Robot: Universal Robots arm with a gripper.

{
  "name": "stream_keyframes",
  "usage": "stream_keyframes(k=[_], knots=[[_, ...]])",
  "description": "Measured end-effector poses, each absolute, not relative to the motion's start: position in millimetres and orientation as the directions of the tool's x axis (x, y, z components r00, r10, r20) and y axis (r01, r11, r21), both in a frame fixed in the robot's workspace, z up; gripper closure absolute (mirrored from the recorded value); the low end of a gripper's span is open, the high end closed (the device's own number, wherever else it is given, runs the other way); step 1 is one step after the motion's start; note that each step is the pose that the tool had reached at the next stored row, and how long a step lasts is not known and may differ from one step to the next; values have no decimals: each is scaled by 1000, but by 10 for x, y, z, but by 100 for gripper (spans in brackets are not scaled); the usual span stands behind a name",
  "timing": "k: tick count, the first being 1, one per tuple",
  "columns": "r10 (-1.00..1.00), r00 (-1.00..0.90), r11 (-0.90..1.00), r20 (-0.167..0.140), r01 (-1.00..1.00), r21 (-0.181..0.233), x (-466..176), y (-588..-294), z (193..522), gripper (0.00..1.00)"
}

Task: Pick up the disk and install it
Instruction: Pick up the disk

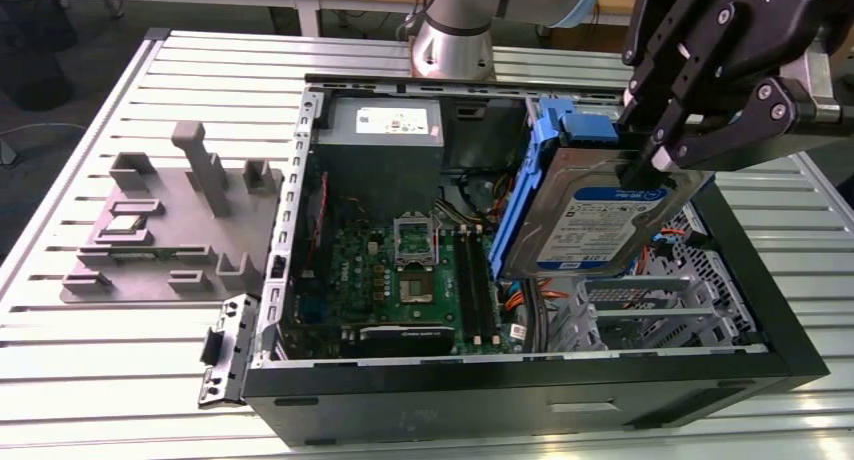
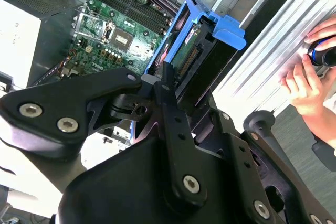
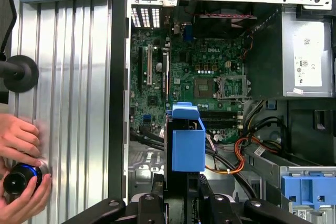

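A black robot gripper [image 1: 651, 166] reaches in from the top of the exterior view's right. Its fingers [image 2: 170, 114] pinch the upper edge of a flat rectangular silver disk [image 1: 607, 220] with a white label, a blue band and blue plastic rails along its sides. The disk hangs tilted, label facing outward, over an open black computer case [image 1: 534, 390] that lies on its side on a ribbed aluminium worktop [image 1: 120, 380]. The disk's lower edge sits just over a perforated grey metal drive cage [image 1: 654, 305] (whether the two touch, I cannot tell).

Inside the case, toward the exterior view's left of the disk, lies a green motherboard [image 1: 400, 275]. Past it is a grey metal power supply box [image 1: 387, 128] with a white sticker. A narrow blue plastic bracket [image 1: 577, 115] stands just behind the gripped disk.

Outside the case, at the exterior view's left, a grey moulded fixture with upright posts [image 1: 160, 230] rests on the worktop. In the first wrist view a person's hands [image 3: 21, 140] lie on the worktop beside the case, around a round black knob with a blue ring [image 3: 18, 181].
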State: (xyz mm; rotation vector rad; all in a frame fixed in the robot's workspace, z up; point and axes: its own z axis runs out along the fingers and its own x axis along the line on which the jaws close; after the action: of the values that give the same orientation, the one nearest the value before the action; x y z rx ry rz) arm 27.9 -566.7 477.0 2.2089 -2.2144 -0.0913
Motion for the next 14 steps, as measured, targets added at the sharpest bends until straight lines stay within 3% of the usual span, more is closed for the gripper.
stream_keyframes(k=[14], knots=[[-999, -3, 2, -32, -999, 50, 455, -5667, 4770, 65]])
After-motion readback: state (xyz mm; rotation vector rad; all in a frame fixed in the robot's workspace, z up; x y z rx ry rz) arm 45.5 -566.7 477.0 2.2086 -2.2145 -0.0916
